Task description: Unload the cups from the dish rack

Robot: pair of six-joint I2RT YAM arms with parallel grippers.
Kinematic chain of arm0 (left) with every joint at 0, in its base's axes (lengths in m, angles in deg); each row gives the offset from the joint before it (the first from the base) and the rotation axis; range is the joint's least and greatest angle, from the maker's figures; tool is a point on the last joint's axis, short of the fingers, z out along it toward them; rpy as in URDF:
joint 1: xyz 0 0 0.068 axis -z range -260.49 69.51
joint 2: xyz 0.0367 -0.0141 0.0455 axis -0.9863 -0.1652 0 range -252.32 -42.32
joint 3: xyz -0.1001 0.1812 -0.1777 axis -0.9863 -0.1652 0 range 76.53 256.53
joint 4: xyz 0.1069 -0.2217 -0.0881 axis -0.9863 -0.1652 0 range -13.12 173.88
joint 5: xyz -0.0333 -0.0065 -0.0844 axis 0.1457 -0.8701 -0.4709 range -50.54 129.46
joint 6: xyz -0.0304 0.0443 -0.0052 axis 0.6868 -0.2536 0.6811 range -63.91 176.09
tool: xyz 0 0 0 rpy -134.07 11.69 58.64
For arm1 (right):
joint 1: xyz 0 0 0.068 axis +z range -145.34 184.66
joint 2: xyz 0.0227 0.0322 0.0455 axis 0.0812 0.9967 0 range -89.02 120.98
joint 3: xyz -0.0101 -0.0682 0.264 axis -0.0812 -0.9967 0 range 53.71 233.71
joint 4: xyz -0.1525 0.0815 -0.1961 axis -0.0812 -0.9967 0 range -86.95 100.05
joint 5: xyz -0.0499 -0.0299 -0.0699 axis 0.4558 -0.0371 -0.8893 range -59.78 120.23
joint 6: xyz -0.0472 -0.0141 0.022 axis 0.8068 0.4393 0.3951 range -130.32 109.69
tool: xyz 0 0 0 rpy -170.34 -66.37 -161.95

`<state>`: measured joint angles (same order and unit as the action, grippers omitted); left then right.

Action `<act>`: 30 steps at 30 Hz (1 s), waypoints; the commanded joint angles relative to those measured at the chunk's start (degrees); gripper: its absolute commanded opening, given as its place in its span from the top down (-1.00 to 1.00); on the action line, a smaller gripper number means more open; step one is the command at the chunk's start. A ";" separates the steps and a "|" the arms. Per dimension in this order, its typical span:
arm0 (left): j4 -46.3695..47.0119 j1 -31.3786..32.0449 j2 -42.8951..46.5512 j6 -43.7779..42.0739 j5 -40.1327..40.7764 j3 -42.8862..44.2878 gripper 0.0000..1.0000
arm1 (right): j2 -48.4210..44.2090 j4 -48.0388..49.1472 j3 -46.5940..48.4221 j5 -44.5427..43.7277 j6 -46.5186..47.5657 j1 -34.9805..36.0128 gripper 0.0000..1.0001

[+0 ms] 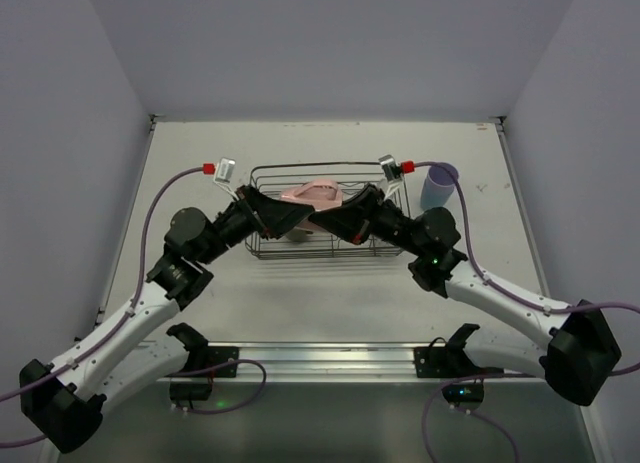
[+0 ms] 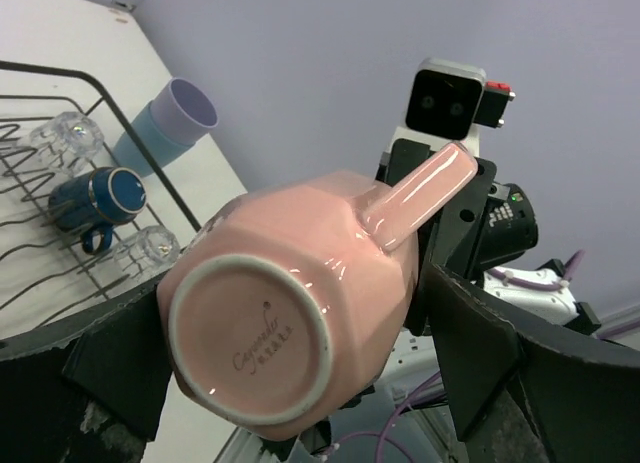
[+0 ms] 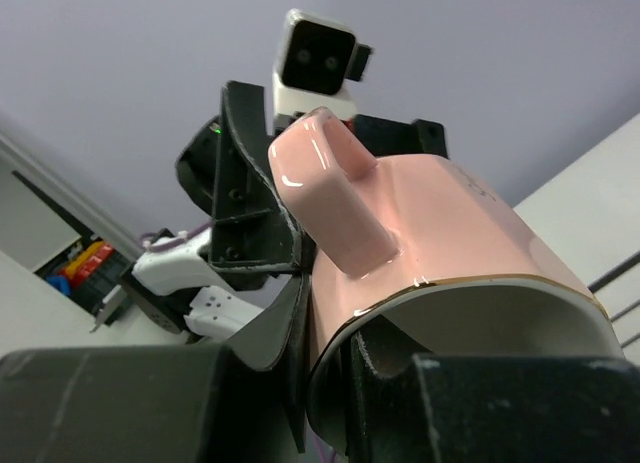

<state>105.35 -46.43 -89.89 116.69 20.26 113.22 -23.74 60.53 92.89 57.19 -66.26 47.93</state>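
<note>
We see a white table [image 1: 300, 293] closed in by plain lavender-grey walls [image 1: 320, 43] at the back and on both sides. The dish rack [image 1: 262, 178] sits on it at the centre of the top view.

The pink cup [image 1: 312, 195] is over the middle of the rack, between the two arms. It lies on its side, with its long axis running across the top view: the base faces frame left and the mouth faces frame right. In the left wrist view its round foot fills the lower centre and the handle juts toward the upper right.

The right gripper [image 3: 330, 383] is clamped on the cup's gold-edged rim, with one finger inside the mouth. The left gripper [image 2: 300, 363] stands apart around the cup's body, and its finger at frame right is clear of the cup wall.

In the left wrist view, a dark blue cup [image 2: 95, 198] lies on the rack wires at left, between two clear glasses [image 2: 65, 133]. A lavender-and-blue tumbler [image 1: 438, 186] stands upright on the table, just beyond the rack's right end in the top view. The rack's rim runs between it and the pink cup.
</note>
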 commanded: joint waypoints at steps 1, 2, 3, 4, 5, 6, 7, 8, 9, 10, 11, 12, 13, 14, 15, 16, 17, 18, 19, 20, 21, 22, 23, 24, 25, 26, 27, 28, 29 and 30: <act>-11.33 0.21 2.57 -10.65 2.49 9.18 -1.00 | -5.67 -7.99 2.04 -7.88 6.96 -0.55 1.00; -17.20 0.21 2.92 -15.20 3.46 12.06 -1.00 | -7.95 -14.55 2.48 -8.67 8.21 -0.55 1.00; -19.52 0.21 3.18 -17.42 5.04 13.05 -1.00 | -9.01 -17.23 2.92 -9.46 10.22 -0.46 1.00; -21.19 0.21 3.45 -18.92 5.83 13.67 -1.00 | -10.16 -19.43 3.01 -9.99 11.02 -0.46 1.00; -23.73 0.21 4.15 -21.64 6.71 14.28 -1.00 | -11.21 -22.76 3.01 -10.69 11.55 -0.46 1.00; -25.67 0.21 4.50 -22.88 7.16 14.38 -1.00 | -13.05 -24.62 3.53 -11.31 12.34 -0.46 1.00; -26.65 0.21 4.59 -23.94 7.33 14.64 -1.00 | -13.94 -29.42 4.06 -12.19 13.92 -0.55 1.00; -28.05 0.21 4.77 -26.12 7.34 15.34 -1.00 | -14.82 -32.00 4.76 -14.20 14.80 -0.55 1.00; -30.68 0.21 4.86 -27.28 7.25 15.78 -1.00 | -16.22 -35.33 6.51 -15.43 15.77 -0.55 1.00; -32.09 0.21 4.94 -28.42 7.25 16.13 -1.00 | -17.02 -38.67 7.57 -17.10 18.30 -0.55 1.00; -33.76 0.21 5.47 -31.04 7.34 16.66 -1.00 | -17.89 -46.01 8.45 -19.38 19.63 -0.64 1.00; -37.09 0.21 5.91 -32.37 7.77 16.75 -1.00 | -19.64 -49.82 10.20 -25.23 21.91 -1.07 1.00; -38.68 0.21 6.26 -33.43 8.38 16.84 -1.00 | -20.53 -53.87 11.09 -27.73 22.97 -1.60 1.00; -40.44 0.21 7.31 -35.35 9.00 16.58 -1.00 | -21.32 -61.21 12.05 -30.62 23.94 -2.21 1.00; -43.24 0.21 7.75 -36.42 10.14 16.31 -1.00 | -21.85 -65.55 14.58 -36.39 24.73 -4.22 1.00; -44.49 0.21 8.37 -37.39 10.58 15.88 -1.00 | -22.47 -69.34 15.83 -39.50 26.39 -5.46 1.00; -45.46 0.21 9.68 -39.22 11.11 14.65 -1.00 | -22.65 -75.81 16.80 -42.23 27.28 -6.95 1.00; -46.86 0.21 10.47 -39.94 12.86 13.86 -1.00 | -22.74 -78.31 18.20 -45.73 28.86 -10.71 1.00; -47.14 0.21 11.09 -40.38 13.83 12.89 -1.00 | -22.91 -81.91 18.65 -47.16 29.48 -12.75 1.00; -47.23 0.21 12.32 -41.60 14.88 10.80 -1.00 | -23.09 -82.90 18.65 -48.65 30.01 -14.51 1.00; -47.49 0.21 12.76 -42.22 17.68 9.82 -1.00 | -23.26 -83.52 18.39 -49.89 31.15 -17.57 1.00; -47.75 0.21 13.03 -42.58 18.84 9.02 -1.00 | -23.26 -83.96 18.22 -51.81 31.68 -18.99 1.00; -48.19 0.21 13.90 -43.02 20.94 7.28 -1.00 | -22.57 -85.18 18.13 -52.53 31.95 -21.71 1.00; -48.19 0.30 15.04 -42.93 22.87 5.87 -1.00 | -21.69 -85.46 17.60 -53.15 32.64 -23.12 1.00; -47.93 0.30 15.05 -42.93 23.41 5.85 -1.00 | -21.68 -85.55 17.25 -52.98 32.91 -24.62 1.00; -46.19 0.39 16.79 -43.02 23.33 3.94 -1.00 | -20.55 -85.55 16.90 -52.72 33.26 -25.94 1.00; -45.82 0.30 17.59 -43.02 22.64 3.48 -1.00 | -20.02 -85.46 16.11 -52.45 33.70 -28.56 1.00; -45.82 0.30 18.21 -43.02 22.37 3.39 -1.00 | -19.49 -85.46 15.76 -52.45 33.97 -29.98 1.00; -45.73 0.30 19.35 -43.19 22.10 3.30 -1.00 | -18.70 -85.55 15.58 -50.88 34.23 -31.47 1.00; -45.56 0.30 19.88 -43.20 21.75 3.13 -1.00 | -17.13 -85.46 15.06 -49.30 34.32 -34.36 1.00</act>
<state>58.45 -46.23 -72.38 75.93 40.65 116.43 -42.61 -26.81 107.60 8.23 -34.96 18.00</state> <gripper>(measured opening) 0.999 0.160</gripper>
